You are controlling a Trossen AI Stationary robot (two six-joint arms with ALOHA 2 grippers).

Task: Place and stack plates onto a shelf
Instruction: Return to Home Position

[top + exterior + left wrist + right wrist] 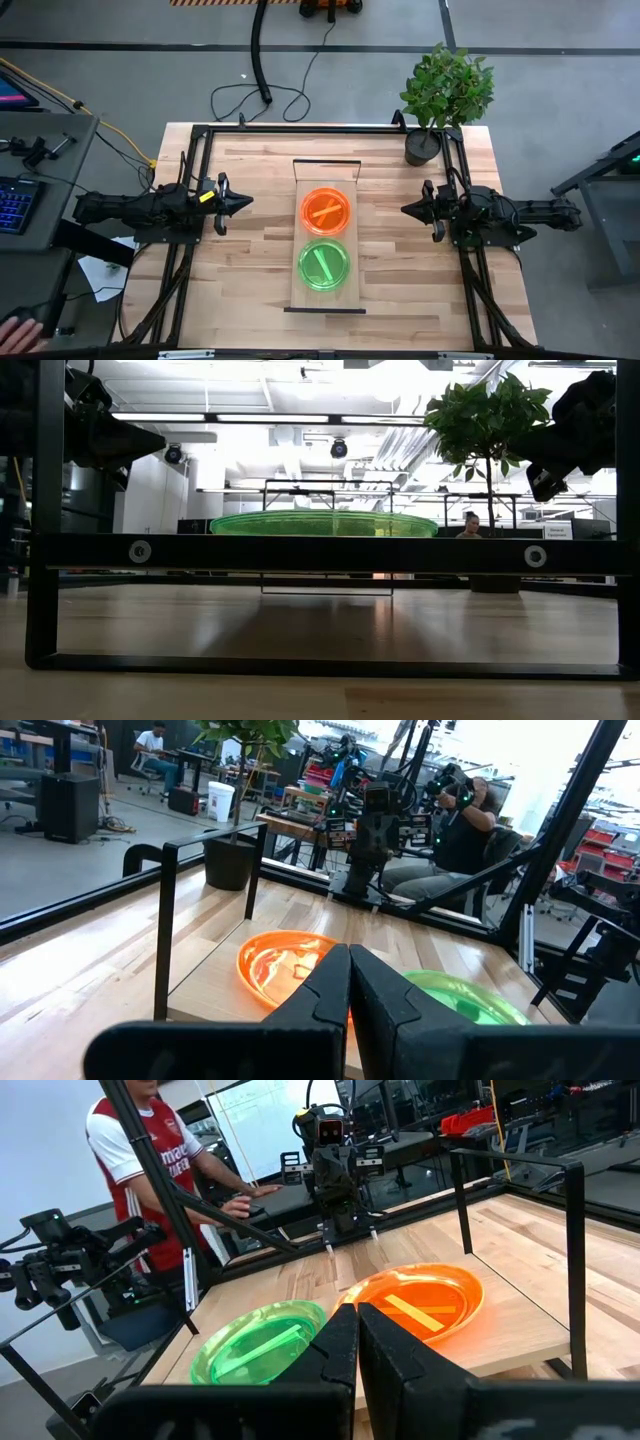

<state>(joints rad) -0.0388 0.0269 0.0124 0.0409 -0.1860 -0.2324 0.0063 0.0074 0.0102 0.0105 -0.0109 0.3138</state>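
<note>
Hovering left gripper (240, 203): fingers pressed together, empty, pointing at the shelf (325, 172).
Right gripper (408, 209): pressed together, empty, facing it.
Plates: orange stack (326, 210) between both grippers; green stack (324, 264) beside it.
Risk: a swinging arm could clip the shelf, sliding stacks.

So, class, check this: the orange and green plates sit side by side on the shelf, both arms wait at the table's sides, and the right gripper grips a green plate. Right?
Wrong on one point: the right gripper is shut on nothing, as the right wrist view shows. The green plates and orange plates lie on the shelf.
</note>
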